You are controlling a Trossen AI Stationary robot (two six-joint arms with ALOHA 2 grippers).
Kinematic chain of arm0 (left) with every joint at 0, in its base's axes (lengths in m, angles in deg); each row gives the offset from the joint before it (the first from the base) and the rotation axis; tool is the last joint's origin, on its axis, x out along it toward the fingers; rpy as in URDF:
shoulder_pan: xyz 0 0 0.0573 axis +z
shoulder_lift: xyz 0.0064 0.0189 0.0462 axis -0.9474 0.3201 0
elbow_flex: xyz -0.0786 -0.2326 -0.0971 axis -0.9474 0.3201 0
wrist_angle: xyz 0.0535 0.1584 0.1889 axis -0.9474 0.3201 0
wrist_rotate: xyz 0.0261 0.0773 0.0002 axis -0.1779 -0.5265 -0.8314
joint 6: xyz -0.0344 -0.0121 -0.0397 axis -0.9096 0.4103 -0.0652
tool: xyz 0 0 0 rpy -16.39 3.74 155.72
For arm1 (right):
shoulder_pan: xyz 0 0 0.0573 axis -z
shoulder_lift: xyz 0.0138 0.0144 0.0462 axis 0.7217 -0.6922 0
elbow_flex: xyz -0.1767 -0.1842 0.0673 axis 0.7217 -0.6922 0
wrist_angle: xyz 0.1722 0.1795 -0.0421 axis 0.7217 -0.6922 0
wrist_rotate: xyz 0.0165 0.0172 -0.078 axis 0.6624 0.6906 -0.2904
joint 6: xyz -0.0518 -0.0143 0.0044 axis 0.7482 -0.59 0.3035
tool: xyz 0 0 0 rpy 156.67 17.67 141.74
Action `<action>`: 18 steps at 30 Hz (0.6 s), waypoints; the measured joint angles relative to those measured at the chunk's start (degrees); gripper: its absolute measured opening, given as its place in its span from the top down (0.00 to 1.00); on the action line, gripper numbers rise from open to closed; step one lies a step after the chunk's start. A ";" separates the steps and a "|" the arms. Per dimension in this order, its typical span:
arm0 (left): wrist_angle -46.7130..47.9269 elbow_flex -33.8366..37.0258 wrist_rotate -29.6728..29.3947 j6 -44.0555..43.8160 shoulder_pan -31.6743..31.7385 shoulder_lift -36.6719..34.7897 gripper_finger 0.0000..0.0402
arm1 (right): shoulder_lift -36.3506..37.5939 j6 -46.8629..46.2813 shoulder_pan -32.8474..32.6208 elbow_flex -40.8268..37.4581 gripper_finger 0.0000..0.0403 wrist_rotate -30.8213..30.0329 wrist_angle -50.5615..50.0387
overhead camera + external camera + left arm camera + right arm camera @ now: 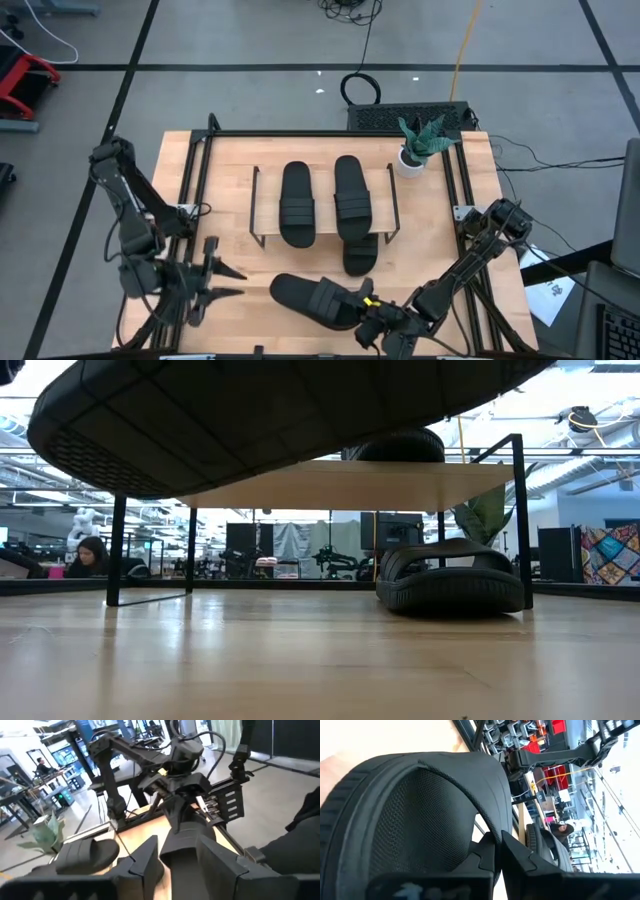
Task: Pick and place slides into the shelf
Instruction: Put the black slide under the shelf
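While my right hand [372, 318] grips the fourth slide [315, 298] by its strap to lift it toward the shelf [265, 205], my left hand [222, 281] waits released.

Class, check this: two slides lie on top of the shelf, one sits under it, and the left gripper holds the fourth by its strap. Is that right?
Not quite. It is the right gripper, not the left, that holds the fourth slide by its strap, as the high view shows. The left gripper is open and empty. The rest holds: two slides on the shelf, one under it.
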 joint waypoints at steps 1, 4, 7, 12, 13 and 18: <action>-0.80 1.70 -0.36 -0.30 -0.01 -1.58 0.68 | -0.01 -0.09 0.01 0.00 1.00 -0.02 0.00; -6.17 8.65 -2.01 -0.99 -0.41 -6.93 0.73 | -0.01 -0.55 0.03 0.00 1.00 -0.18 0.00; -15.51 17.54 -2.18 -0.63 -0.74 -11.89 0.78 | -0.01 -1.23 0.01 0.00 0.99 -0.44 -0.53; -30.62 30.39 -1.49 0.96 -0.97 -16.78 0.86 | -0.05 -2.87 0.32 0.00 0.99 -3.44 -3.60; -32.28 32.41 -1.43 0.97 -0.98 -17.21 0.87 | -0.05 -3.99 0.58 0.00 0.99 -3.40 -4.50; -37.71 38.02 -1.30 0.76 -0.99 -17.94 0.93 | -0.08 -10.63 2.67 -0.04 0.99 -2.30 -7.79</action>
